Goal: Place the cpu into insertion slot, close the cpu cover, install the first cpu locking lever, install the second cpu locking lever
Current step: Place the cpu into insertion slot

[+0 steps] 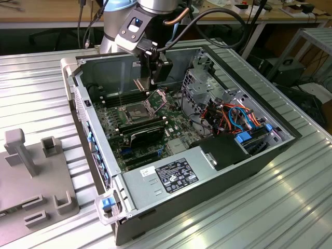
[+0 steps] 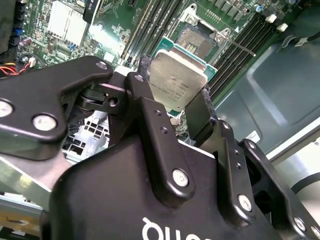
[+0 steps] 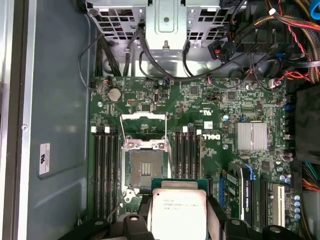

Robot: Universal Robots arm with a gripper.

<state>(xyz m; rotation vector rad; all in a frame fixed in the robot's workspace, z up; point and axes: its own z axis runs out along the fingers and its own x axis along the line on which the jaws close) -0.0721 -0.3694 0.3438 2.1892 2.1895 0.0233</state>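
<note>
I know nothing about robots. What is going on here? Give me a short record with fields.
Setting: open computer case on a ribbed metal table
Gripper: shut on the cpu, gripping two opposite edges
Cpu position: held in the air above the motherboard, not seated
Insertion slot: empty and exposed
Cpu cover: swung open
Work so far: chip picked up, not yet placed

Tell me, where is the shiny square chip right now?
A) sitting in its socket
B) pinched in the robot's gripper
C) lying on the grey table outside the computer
B: the gripper is shut on the cpu, holding it above the board, and the insertion slot is bare.
</note>
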